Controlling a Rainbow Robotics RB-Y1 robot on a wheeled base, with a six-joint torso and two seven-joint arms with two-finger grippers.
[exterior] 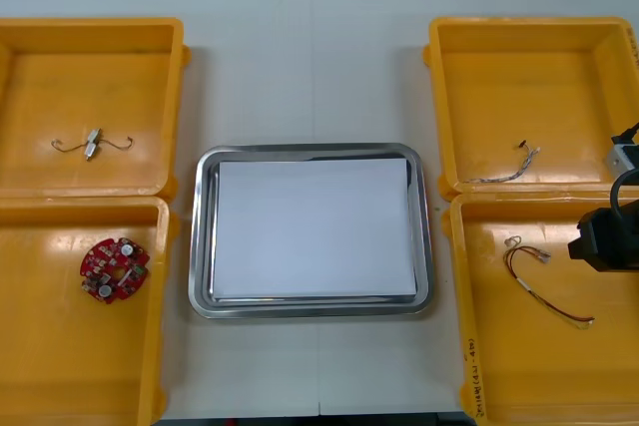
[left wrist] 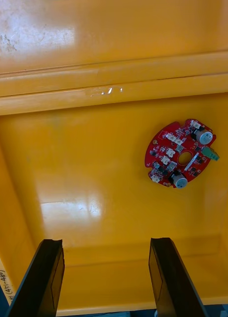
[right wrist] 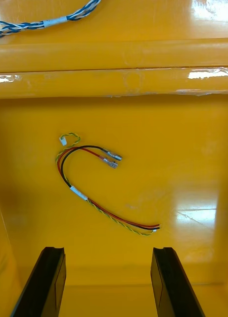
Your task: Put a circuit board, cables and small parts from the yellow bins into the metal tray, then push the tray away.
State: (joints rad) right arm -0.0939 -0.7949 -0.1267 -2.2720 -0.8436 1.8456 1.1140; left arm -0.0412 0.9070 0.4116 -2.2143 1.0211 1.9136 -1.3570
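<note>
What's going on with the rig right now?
Nothing has been picked yet. The right gripper hangs open over the near right bin, with the red and yellow cable lying on the bin floor ahead of its fingers. The left gripper is open over the near left bin, where the circuit board lies. The blue and white cable and the small metal part lie in the far bins. The metal tray sits between the bins.
</note>
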